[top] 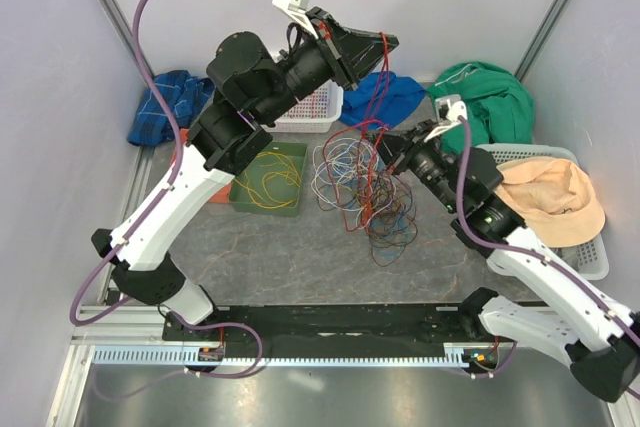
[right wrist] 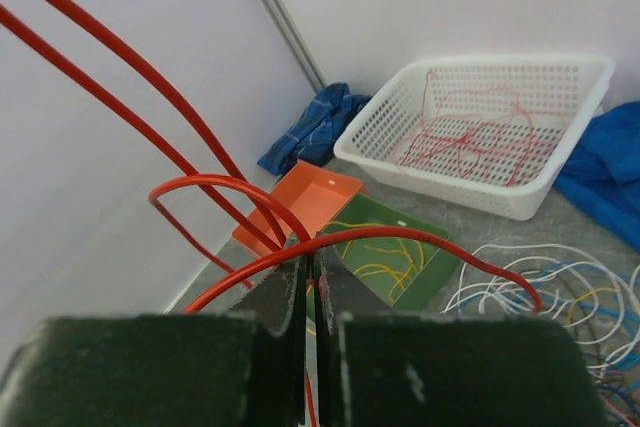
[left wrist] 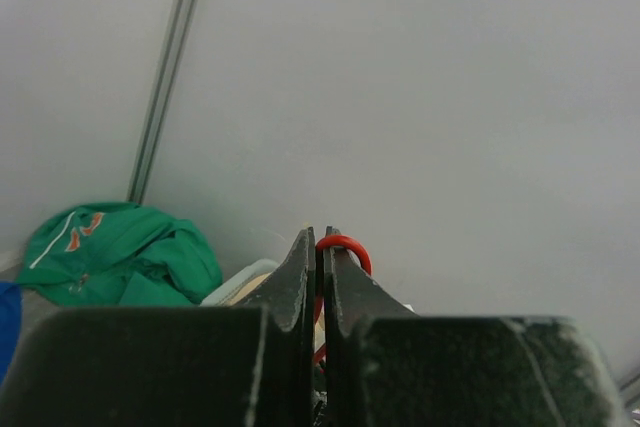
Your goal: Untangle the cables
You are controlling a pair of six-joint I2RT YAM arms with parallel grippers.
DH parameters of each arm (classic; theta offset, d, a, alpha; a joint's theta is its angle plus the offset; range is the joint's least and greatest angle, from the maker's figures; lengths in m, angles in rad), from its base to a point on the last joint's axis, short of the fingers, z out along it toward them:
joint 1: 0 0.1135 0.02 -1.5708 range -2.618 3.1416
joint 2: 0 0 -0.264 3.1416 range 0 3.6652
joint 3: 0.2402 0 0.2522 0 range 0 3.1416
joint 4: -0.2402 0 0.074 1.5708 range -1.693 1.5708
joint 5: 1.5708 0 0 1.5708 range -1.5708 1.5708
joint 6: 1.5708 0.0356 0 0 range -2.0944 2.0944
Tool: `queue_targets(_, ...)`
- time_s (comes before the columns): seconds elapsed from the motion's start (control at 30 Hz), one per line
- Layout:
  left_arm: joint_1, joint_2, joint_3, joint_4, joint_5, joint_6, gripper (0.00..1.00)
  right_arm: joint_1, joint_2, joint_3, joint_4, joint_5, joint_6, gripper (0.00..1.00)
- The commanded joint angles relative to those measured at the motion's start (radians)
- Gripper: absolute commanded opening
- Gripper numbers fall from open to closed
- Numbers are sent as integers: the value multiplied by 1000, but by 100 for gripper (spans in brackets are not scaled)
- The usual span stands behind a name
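A tangle of cables (top: 365, 187) in red, white, blue and orange lies mid-table. My left gripper (top: 390, 42) is raised high above the back of the table and is shut on a red cable (top: 381, 77) that hangs down into the tangle. In the left wrist view the red cable (left wrist: 348, 244) loops over the closed fingertips of the left gripper (left wrist: 320, 247). My right gripper (top: 388, 149) is raised over the tangle's back edge. In the right wrist view the right gripper (right wrist: 311, 269) is shut on the same red cable (right wrist: 200, 182), which arcs across its tips and rises up left.
A green tray (top: 290, 202) with yellow cables, an orange tray (right wrist: 300, 197) and a white basket (right wrist: 480, 197) with red cables stand at the back left. Blue cloths (top: 165, 107) (top: 395, 97), a green cloth (top: 490, 97) and a basket (top: 590, 257) with a peach cloth lie around.
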Motion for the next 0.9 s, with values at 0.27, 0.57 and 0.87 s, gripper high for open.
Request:
queue_targets(0.27,-6,-121,-91,30,-103,151,2,0,108,-17,72,-93,57,0)
queue_targets(0.57,34,-146,-232,118,-437,323,2,-2,349,260,51,-13,-3,0)
queue_targets(0.87,253,-149,-500,600,-445,462,2,-61,636,575,132,13,-59,0)
